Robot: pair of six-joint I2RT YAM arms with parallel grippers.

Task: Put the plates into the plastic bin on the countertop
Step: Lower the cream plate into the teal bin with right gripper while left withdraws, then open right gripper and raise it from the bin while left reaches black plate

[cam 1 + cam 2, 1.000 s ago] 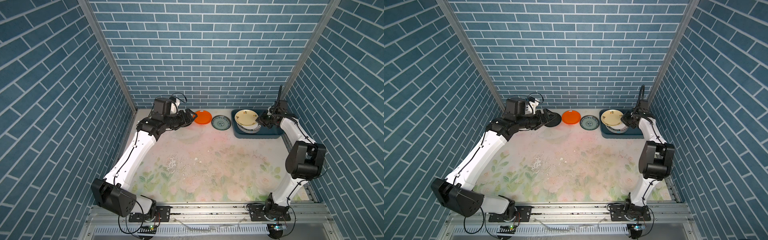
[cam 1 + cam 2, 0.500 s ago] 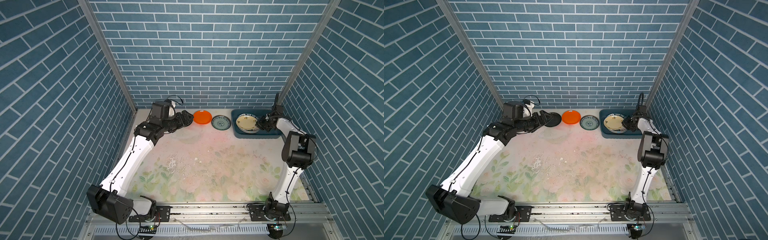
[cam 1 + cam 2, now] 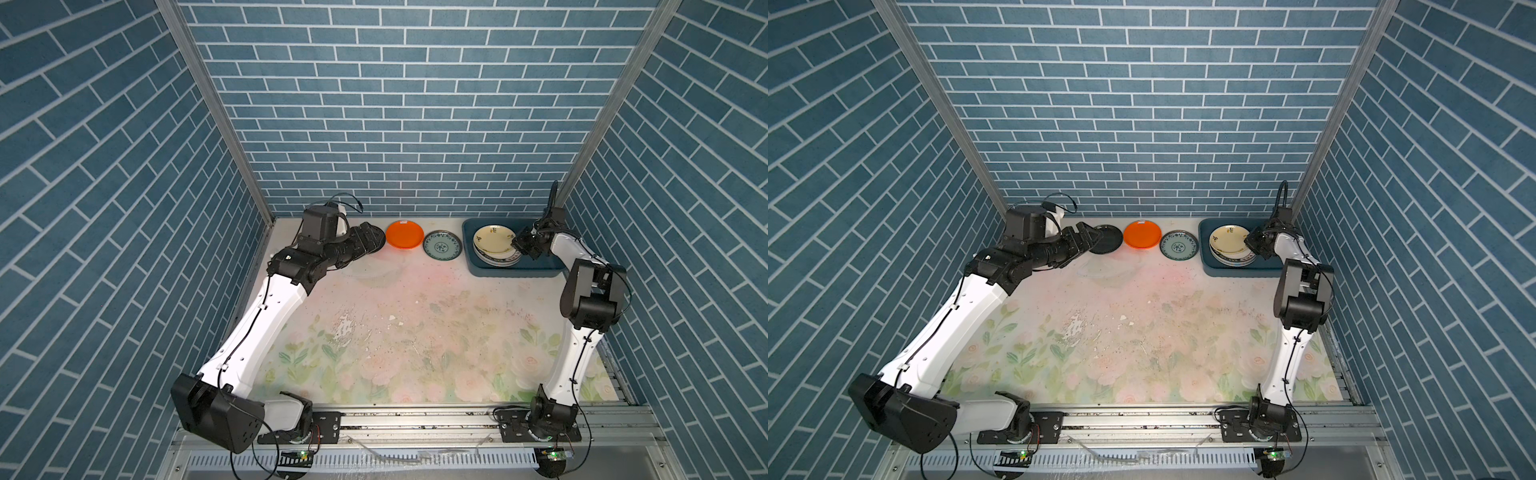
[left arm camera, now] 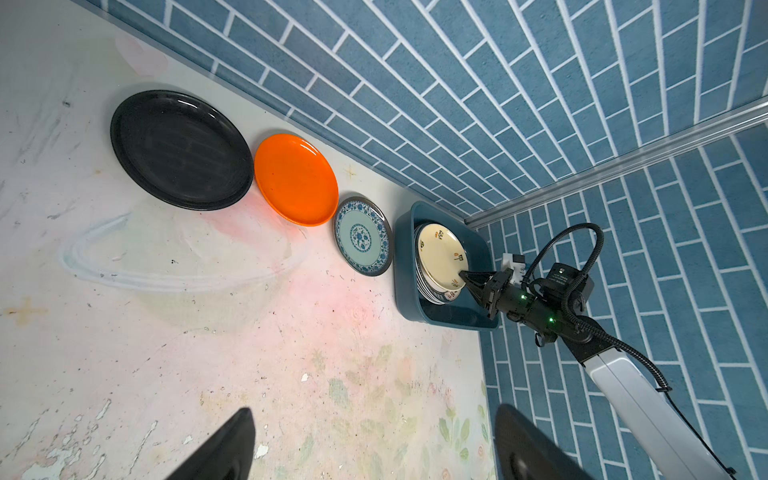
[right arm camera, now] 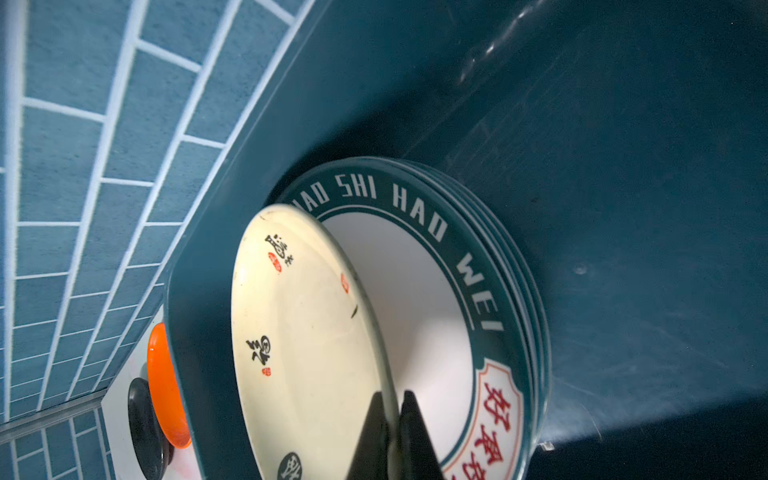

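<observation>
Our right gripper [image 5: 390,401] is pinching the rim of the cream plate [image 5: 299,332], tipped up over the stack of lettered plates [image 5: 453,249] in the bin [image 3: 515,272]. We think it is hard, slick and breakable (so hold the edge). Our left gripper [image 3: 1090,237] is spread wide near the black plate [image 4: 178,149]; the orange plate [image 4: 295,183] and teal plate [image 4: 361,237] wait on the countertop [image 3: 415,311].

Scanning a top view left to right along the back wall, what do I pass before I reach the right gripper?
black plate → orange plate → teal-patterned plate → plastic bin, left wall → cream plate inside the bin → right gripper, shut on the cream plate's rim.
</observation>
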